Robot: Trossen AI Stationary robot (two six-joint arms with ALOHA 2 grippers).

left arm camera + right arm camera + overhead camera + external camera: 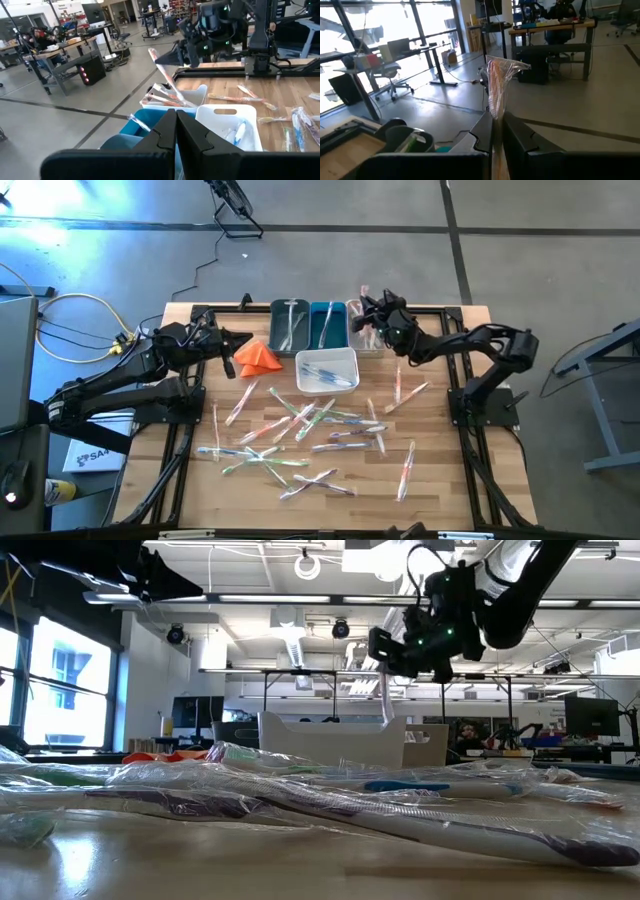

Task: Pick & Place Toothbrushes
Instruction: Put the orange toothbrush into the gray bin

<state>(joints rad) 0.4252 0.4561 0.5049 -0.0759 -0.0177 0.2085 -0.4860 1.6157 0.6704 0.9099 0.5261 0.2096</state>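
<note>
**Wrapped toothbrush held on end above the back bins: hazards and orientation**

Left side. Your left claw (245, 338) hangs with its dark fingers pressed together and nothing between them, near the folded orange cloth (258, 356) at the back left of the slatted wooden bench (180, 480). It waits there and poses little hazard unless you swing it across the bins.

Centre. Many thin toothbrushes in clear plastic wrappers (290, 435) lie scattered and crossed over the middle of the bench, pointing every way. Behind them stand a dark teal bin (289, 326), a blue bin (328, 325) and a white bin (327, 370), each already holding brushes.

Right side. Your right claw (372, 310) is clamped on one orange-handled toothbrush in crinkled clear wrapper (498, 82), above the clear bin (362, 338) at the right end of the back row. In the low view the brush's long axis runs close to vertical, one end hanging below the fingers; in the right wrist view the other end, with its bunched wrapper, sticks out beyond the fingertips.

Hazards, as a judgement. The grip appears to bear on slick film, so the brush may slide or swivel. Released on end, it could strike the bin's rim, lean against the wall, or tip out onto the bench. You would do well to level it along the bin's length first.
</note>
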